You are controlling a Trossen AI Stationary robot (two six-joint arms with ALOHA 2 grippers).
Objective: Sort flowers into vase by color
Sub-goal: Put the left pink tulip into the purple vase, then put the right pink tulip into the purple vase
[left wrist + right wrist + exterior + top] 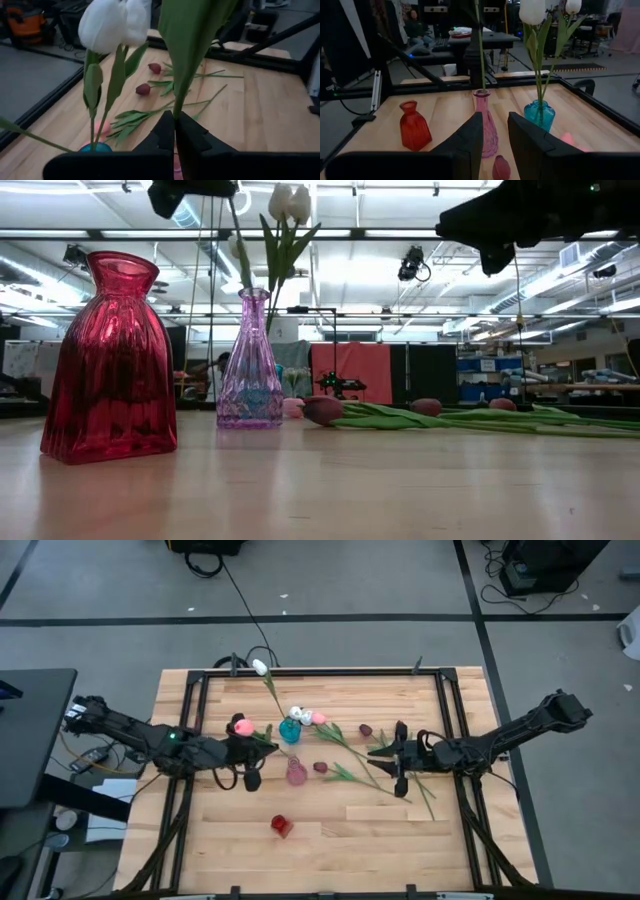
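Observation:
A pink tulip, head (240, 725), is held by my left gripper (262, 743), which is shut on it above the pink vase (297, 772). Its thin stem (480, 50) runs down into that vase's mouth (481, 91). White tulips (532, 10) stand in the teal vase (290, 730). Two maroon tulips (320, 767) (366, 729) and a pink one (318, 718) lie on the table. My right gripper (378, 752) is open and hovers by their stems, level, pointing toward the vases. A maroon head (501, 167) shows below its fingers. My left gripper (175, 120) pinches the pink tulip's green stem and leaf (176, 107) between its two shut fingers, below the head. The fingers come level from the table's left, across the stem. The tulip stands about upright, its lower end in the pink vase's mouth.
A red vase (281, 826) stands alone toward the near edge. Green stems and leaves (350, 775) sprawl over the table's middle right. A dark frame (200, 675) runs round the tabletop. A person (412, 22) sits in the room beyond.

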